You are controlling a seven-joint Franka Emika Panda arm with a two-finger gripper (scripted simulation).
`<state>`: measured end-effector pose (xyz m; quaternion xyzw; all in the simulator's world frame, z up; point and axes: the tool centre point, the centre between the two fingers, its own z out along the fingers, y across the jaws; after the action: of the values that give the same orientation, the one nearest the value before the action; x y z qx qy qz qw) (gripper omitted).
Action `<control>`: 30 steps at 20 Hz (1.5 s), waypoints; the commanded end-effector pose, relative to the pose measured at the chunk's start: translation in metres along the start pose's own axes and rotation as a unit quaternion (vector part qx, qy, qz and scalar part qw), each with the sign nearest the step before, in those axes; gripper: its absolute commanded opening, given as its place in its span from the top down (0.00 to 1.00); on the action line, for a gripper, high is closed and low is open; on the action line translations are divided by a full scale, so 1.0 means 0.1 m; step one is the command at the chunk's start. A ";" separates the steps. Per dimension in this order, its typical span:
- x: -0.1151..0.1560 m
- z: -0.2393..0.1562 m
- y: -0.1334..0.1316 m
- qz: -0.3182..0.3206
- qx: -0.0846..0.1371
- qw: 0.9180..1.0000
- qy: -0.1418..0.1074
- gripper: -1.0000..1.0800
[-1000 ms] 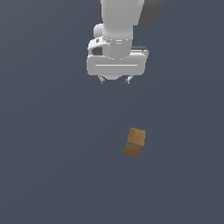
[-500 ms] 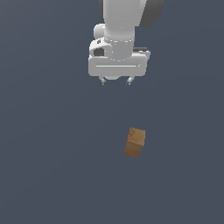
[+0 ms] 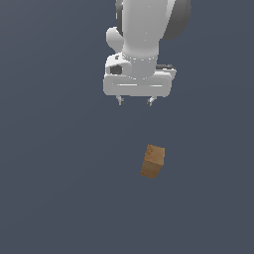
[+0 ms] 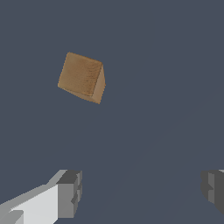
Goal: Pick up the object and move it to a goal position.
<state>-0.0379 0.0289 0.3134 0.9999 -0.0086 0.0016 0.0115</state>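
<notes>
The object (image 3: 152, 161) is a small brown wood-textured cube with a lighter tan top face, lying on the flat dark grey surface and turned at an angle. My white gripper (image 3: 135, 101) hangs above the surface, farther back in the exterior view and a little to that view's left of the cube. Its two short fingertips stand wide apart with nothing between them. In the wrist view the cube (image 4: 82, 78) lies well ahead of the open gripper (image 4: 142, 188), off to one side of the gap between the fingers (image 4: 70, 192).
Only the plain dark grey surface (image 3: 59, 198) surrounds the cube. The arm's white wrist and dark-capped link (image 3: 149, 30) rise above the gripper at the top of the exterior view.
The gripper has shifted slightly toward the exterior view's right, closer to being in line with the cube. The cube has not moved and the fingers stay apart.
</notes>
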 end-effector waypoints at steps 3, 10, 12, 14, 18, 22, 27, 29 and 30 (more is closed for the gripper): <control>0.23 0.15 -0.12 0.024 0.001 1.000 0.000 0.04; 0.66 0.51 -0.38 0.074 0.005 0.997 -0.001 0.04; 0.77 0.62 -0.46 0.088 0.006 0.996 -0.001 0.04; 0.87 0.74 -0.53 0.101 0.007 0.995 -0.002 0.04; 1.02 0.93 -0.65 0.122 0.009 0.993 -0.002 0.04; 1.11 1.07 -0.74 0.137 0.010 0.991 -0.003 0.04; 1.17 1.17 -0.80 0.148 0.011 0.989 -0.003 0.04; 1.18 1.19 -0.80 0.149 0.011 0.989 -0.003 0.04; 1.18 1.19 -0.81 0.149 0.011 0.989 -0.003 0.04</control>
<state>0.0811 0.1042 0.1934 0.9877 -0.1563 -0.0005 0.0003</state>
